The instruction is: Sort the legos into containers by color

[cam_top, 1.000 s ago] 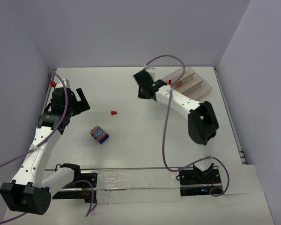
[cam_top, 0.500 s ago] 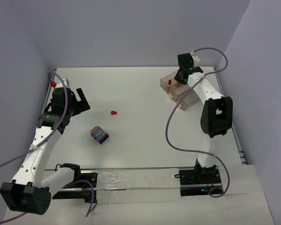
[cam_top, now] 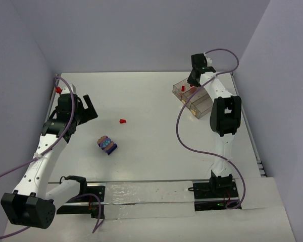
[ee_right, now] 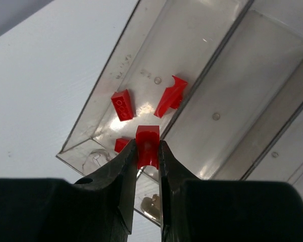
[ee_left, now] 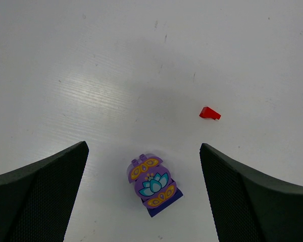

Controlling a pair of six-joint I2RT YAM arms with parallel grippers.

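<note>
My right gripper (ee_right: 147, 146) is shut on a red lego (ee_right: 147, 143) and holds it above the leftmost compartment of the clear tray (ee_right: 93, 123); three red legos (ee_right: 122, 104) lie in that compartment. In the top view that gripper (cam_top: 194, 76) is at the tray's (cam_top: 208, 108) far end. My left gripper (ee_left: 144, 189) is open and empty above the purple lego clump (ee_left: 152, 183), which also shows in the top view (cam_top: 107, 145). A loose red lego (ee_left: 209, 113) lies on the table, in the top view (cam_top: 122, 121) mid-table. The left gripper (cam_top: 83, 108) is at the left.
Another red piece (cam_top: 56, 89) sits by the left wall behind the left arm. Grey walls close the table on the left, back and right. The tray's two other compartments (ee_right: 252, 80) hold no legos that I can see.
The right arm swung from mid-table right and back to the tray's far end, carrying the red lego. The tray has not moved. The left arm has barely moved.
</note>
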